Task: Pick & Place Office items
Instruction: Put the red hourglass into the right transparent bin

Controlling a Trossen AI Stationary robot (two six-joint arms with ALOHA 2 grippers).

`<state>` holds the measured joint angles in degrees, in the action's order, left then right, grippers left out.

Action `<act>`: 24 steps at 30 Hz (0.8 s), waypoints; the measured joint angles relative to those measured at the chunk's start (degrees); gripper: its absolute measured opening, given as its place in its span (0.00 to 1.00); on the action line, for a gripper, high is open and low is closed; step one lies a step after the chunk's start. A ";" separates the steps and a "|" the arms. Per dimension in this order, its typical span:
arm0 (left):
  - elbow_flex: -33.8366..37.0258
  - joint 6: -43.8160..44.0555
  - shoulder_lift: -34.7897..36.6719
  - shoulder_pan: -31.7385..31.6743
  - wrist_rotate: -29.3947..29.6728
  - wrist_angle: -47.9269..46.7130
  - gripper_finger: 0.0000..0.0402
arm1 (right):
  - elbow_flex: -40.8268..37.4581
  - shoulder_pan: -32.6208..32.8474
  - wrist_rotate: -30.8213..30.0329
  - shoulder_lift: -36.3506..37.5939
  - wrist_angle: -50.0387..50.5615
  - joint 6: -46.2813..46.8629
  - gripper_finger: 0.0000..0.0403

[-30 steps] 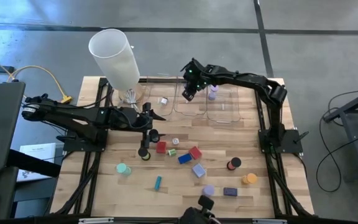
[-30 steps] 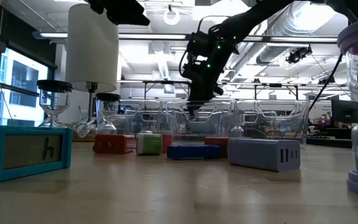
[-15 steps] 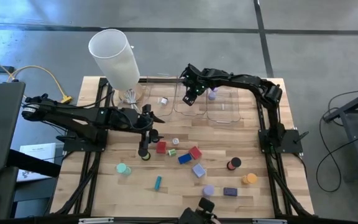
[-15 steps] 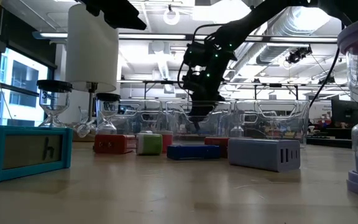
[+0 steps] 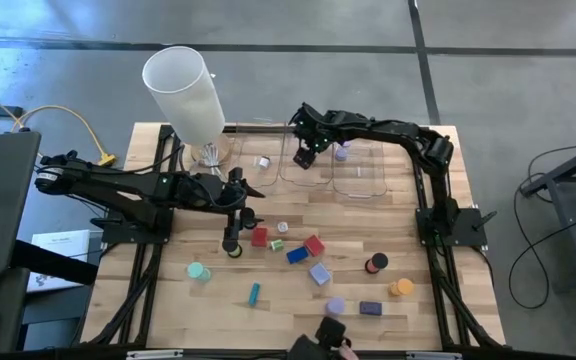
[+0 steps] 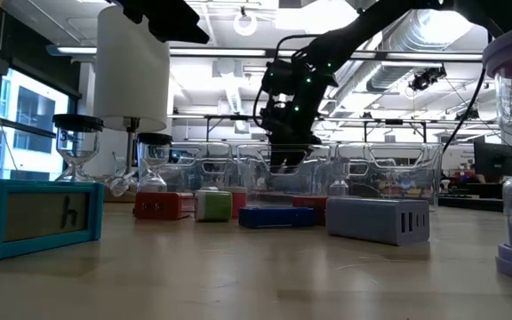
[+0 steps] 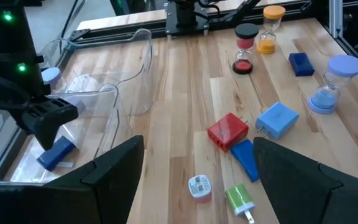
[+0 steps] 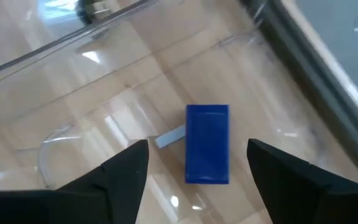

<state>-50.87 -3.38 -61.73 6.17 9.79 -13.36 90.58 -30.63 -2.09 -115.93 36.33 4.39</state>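
The right gripper [image 5: 306,157] is hanging over the middle clear bin [image 5: 290,175] at the far side of the table, its fingers [image 8: 120,171] spread wide with nothing between them. Directly below it a blue block [image 8: 207,144] is lying flat on the bin floor, free of both fingers; the left wrist view is showing the same block [image 7: 57,153] just under the dark gripper head. Compared with a second ago the gripper is sitting lower and a touch further toward the left arm's side, and it is still moving.

The left gripper [image 5: 233,228] is waiting near the table's middle, pointing more sideways than down over the wood, its fingers [image 7: 114,171] standing well apart and empty, unchanged from the earlier pictures.

Beyond it the loose pieces are lying where they were. A red block [image 5: 259,237] is sitting just beside the left gripper, with a small green piece [image 5: 278,244] and a small white piece [image 5: 282,228] close by. Further out are another blue block [image 5: 296,255], a second red block [image 5: 314,245] and a pale blue block [image 5: 319,273]. A teal stick [image 5: 254,292] and a green sand timer are resting toward the near edge on the left arm's side. On the right arm's side are a black and red sand timer, an orange sand timer, a lavender sand timer and a dark purple block [image 5: 370,309]. The tall white cylinder [image 5: 183,93] is standing at the far left corner.
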 joint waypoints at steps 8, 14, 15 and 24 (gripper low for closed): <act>0.00 3.77 0.00 0.00 0.02 0.00 0.73 | 0.01 2.85 -0.61 10.83 1.13 -0.10 0.58; 0.00 4.72 0.00 0.00 0.04 -0.41 0.73 | 0.14 8.36 4.85 21.57 5.67 -0.10 0.58; 0.00 4.72 0.00 0.00 0.04 -0.68 0.73 | 0.14 9.51 5.97 22.92 7.27 -0.09 0.58; 0.00 4.72 -0.02 0.00 0.06 -2.46 0.73 | -0.98 21.66 12.05 29.69 27.43 3.00 0.57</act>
<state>-50.87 1.34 -61.76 6.17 9.85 -15.82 89.60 -8.97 9.96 -86.24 63.76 7.39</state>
